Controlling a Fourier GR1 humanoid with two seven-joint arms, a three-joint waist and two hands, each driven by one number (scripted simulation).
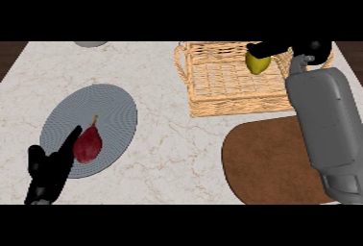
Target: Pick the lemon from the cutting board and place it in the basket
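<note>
The yellow lemon (258,64) hangs over the far right part of the wicker basket (220,96), held from above by my right hand (273,48), whose black fingers curl round its top. The right forearm stretches up the view's right side. The brown cutting board (262,163) lies at the near right with nothing on its visible surface; the forearm covers its right edge. My left hand (48,170) rests at the lower left with its fingers curled and only one digit stretched out, beside the grey plate.
A grey ribbed plate (106,103) at the left carries a dark red pear-shaped fruit (88,144). A grey round object (90,43) shows at the counter's far edge. Dark wood borders the marble counter at both far corners.
</note>
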